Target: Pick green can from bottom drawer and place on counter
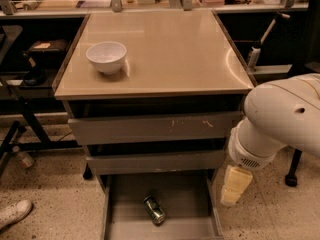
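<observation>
The pulled-out bottom drawer (186, 198) holds one green can (154, 209), lying on its side near the front. Two shallower drawers (150, 129) sit above it. One white bowl (106, 57) stands on the tabletop (170, 49). The hand (234, 185) hangs just outside the bottom drawer's right wall, apart from the can. I cannot tell how far open it is.
</observation>
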`<action>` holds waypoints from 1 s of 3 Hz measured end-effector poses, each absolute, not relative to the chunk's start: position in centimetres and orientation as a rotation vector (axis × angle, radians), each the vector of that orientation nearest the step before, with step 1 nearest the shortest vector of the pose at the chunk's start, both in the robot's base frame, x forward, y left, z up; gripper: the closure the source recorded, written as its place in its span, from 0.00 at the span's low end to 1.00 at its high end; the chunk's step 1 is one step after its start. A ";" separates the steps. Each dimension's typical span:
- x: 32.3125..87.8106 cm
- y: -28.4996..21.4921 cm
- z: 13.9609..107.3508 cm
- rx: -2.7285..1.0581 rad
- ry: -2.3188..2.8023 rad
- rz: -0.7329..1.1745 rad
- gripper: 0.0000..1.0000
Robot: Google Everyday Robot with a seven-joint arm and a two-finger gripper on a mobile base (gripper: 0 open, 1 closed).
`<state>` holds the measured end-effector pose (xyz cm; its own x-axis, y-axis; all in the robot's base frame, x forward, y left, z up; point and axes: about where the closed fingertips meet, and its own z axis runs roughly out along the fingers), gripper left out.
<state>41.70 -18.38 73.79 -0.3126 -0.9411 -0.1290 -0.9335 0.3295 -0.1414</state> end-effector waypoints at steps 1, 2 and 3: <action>41.7 -18.4 73.8 -1.717 2.402 -0.060 0.00; 41.5 -17.5 72.0 -1.705 2.389 -0.007 0.00; 41.7 -14.8 66.1 -1.669 2.407 0.097 0.00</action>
<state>41.72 -14.76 66.10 -0.3364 -0.9183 -0.2088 -0.9321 0.3562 -0.0651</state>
